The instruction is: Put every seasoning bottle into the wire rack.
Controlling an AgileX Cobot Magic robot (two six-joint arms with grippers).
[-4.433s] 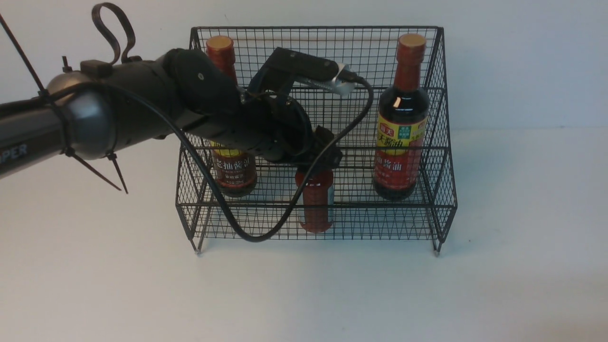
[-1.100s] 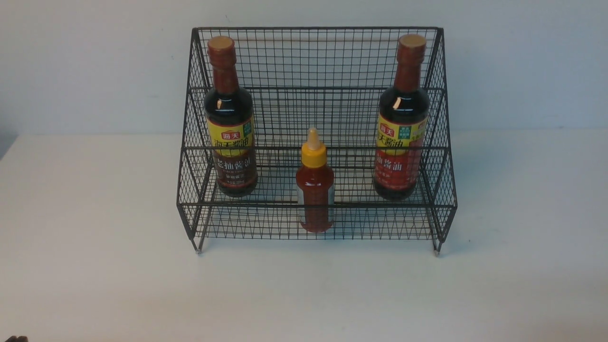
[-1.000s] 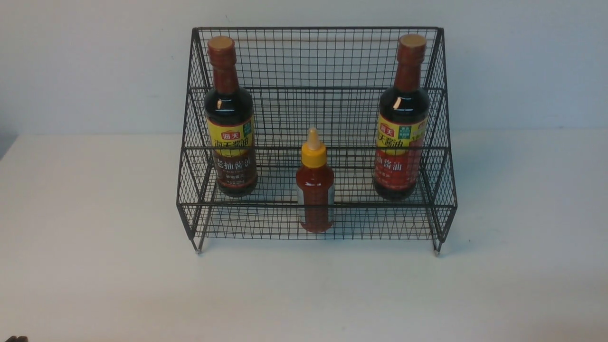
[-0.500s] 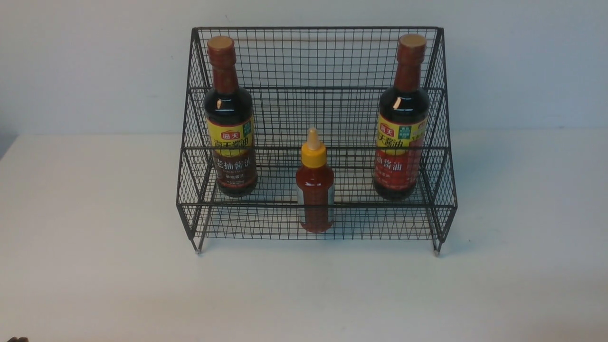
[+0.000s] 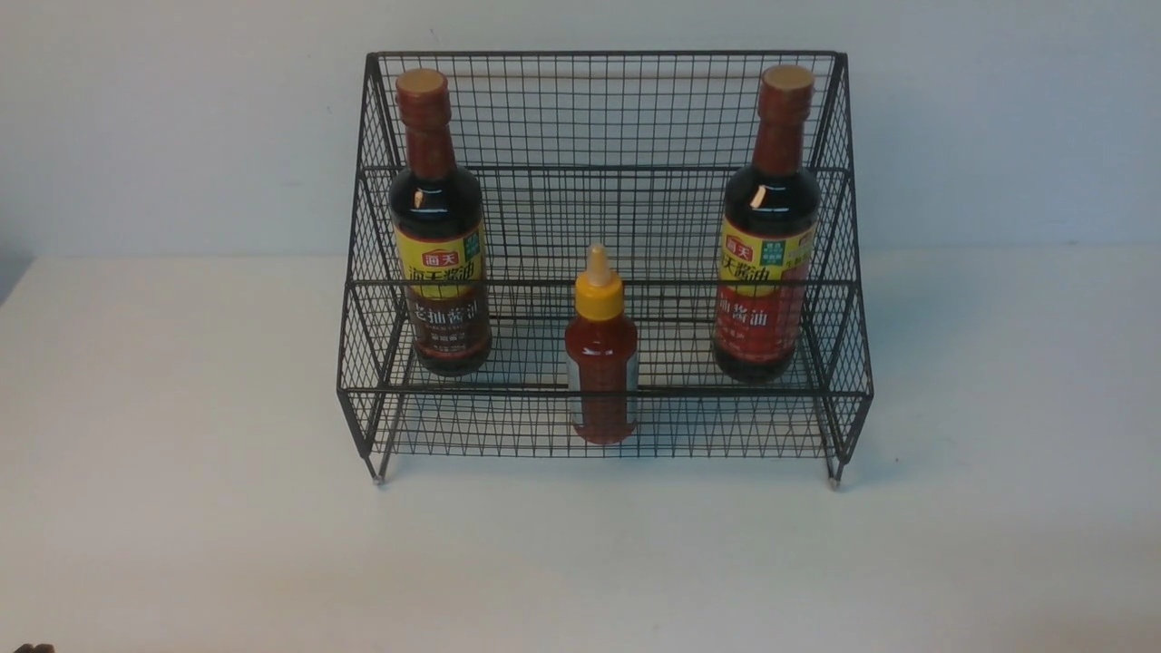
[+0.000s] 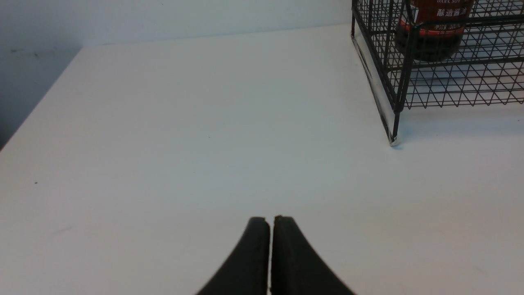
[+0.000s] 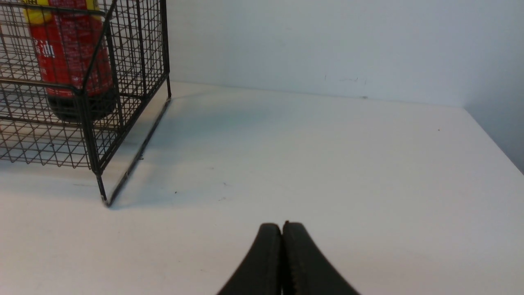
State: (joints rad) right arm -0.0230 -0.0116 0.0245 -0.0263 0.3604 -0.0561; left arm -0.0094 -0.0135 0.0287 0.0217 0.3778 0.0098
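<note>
Standing upright inside one black wire rack [image 5: 599, 118] on white table [image 5: 181, 508]: two soy-sauce bottles [image 5: 440, 227] [image 5: 766, 227], one red sauce bottle [image 5: 600, 349] between. Left claw [image 6: 270, 223], right claw [image 7: 282, 229]: both clenched, empty.

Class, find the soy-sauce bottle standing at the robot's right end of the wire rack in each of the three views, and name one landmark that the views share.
Front view: right soy-sauce bottle upright at the rack's right end.
Left wrist view: not in it; the bottle seen there stands at the other end.
Right wrist view: bottle behind mesh, upper left of picture.
Shared landmark: the wire rack.
</note>
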